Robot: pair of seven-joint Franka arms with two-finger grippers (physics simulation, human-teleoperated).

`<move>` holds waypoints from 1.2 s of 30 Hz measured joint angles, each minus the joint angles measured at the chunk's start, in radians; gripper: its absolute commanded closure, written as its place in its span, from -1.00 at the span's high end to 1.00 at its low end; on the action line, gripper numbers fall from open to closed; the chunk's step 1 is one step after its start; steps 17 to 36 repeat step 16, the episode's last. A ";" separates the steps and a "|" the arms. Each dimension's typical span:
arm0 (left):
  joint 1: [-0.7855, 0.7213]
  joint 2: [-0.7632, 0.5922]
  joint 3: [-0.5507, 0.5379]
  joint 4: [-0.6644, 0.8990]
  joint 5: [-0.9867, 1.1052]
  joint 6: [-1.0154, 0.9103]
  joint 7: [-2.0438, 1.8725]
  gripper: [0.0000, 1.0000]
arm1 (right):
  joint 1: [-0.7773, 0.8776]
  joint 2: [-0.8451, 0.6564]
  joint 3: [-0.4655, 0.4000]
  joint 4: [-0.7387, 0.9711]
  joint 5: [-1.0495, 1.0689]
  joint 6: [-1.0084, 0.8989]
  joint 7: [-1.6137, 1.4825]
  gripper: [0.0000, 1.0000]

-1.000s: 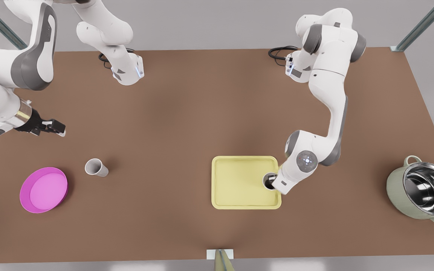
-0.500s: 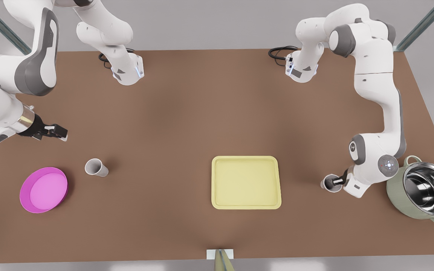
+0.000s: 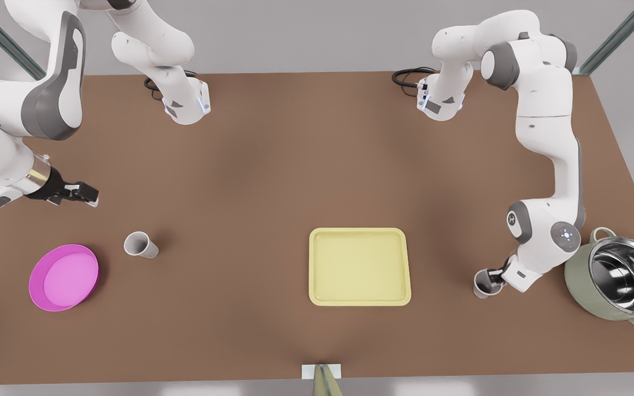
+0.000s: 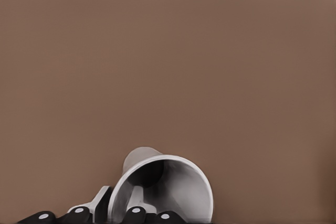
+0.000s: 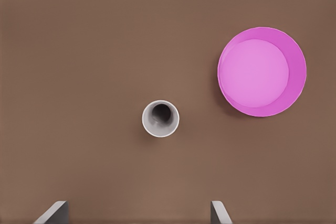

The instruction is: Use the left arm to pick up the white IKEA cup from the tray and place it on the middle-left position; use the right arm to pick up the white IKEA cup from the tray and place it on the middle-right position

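**One cup gripped beside the pot, one standing free, tray bare**

The left hand [image 3: 492, 276] is at the front view's right, clamped on the wall of a white cup [image 3: 481, 284] between the pale yellow tray [image 3: 359, 266] and the green pot [image 3: 578, 275], nearer the pot. In the left wrist view the cup [image 4: 168, 187] shows its open mouth. The hand's dark fingertips [image 4: 135, 212] are cut off at the frame edge, so the grip itself is hard to make out. Whether the cup's base touches the brown surface [image 3: 273, 176] cannot be told.

The right hand [image 3: 77, 192] hangs at the front view's left, its fingers [image 5: 52, 212] spread wide and holding nothing. The second cup [image 3: 140, 244] stands upright near the pink dish [image 3: 64, 277], apart from it.
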 measured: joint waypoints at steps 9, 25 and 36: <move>0.004 -0.168 -0.015 0.203 0.003 -0.283 0.114 1.00 | -0.001 0.004 0.000 0.001 0.000 0.001 0.002 1.00; -0.020 -0.473 -0.052 0.163 -0.004 -0.657 -0.002 1.00 | 0.000 0.006 0.000 0.001 -0.001 0.010 0.003 1.00; -0.020 -0.473 -0.052 0.163 -0.004 -0.657 -0.002 1.00 | 0.000 0.006 0.000 0.001 -0.001 0.010 0.003 1.00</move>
